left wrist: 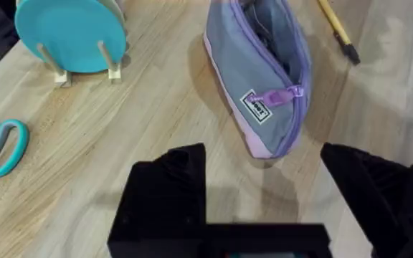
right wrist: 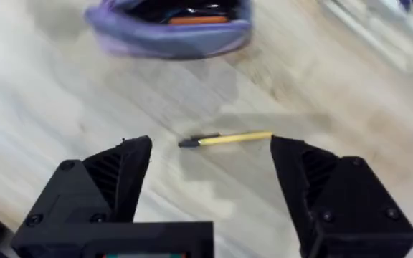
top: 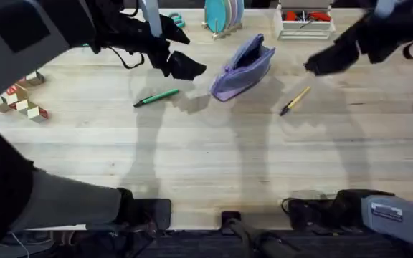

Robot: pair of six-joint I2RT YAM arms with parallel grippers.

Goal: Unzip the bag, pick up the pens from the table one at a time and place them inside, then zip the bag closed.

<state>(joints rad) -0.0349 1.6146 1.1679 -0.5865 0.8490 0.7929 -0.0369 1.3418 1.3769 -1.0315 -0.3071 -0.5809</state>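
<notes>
On the table (top: 214, 158) the bag (top: 242, 69) lies unzipped — both pens outside; left gripper (left wrist: 264, 188) and right gripper (right wrist: 210, 179) spread apart.

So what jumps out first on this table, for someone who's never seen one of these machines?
Probably the lavender pouch lying unzipped near the middle of the far side of the wooden table. A green pen lies to its left and a yellow pen to its right, both apart from it. Two black arms reach in from either side: the left pincer open near the pouch, the right pincer open above the yellow pen.
</notes>
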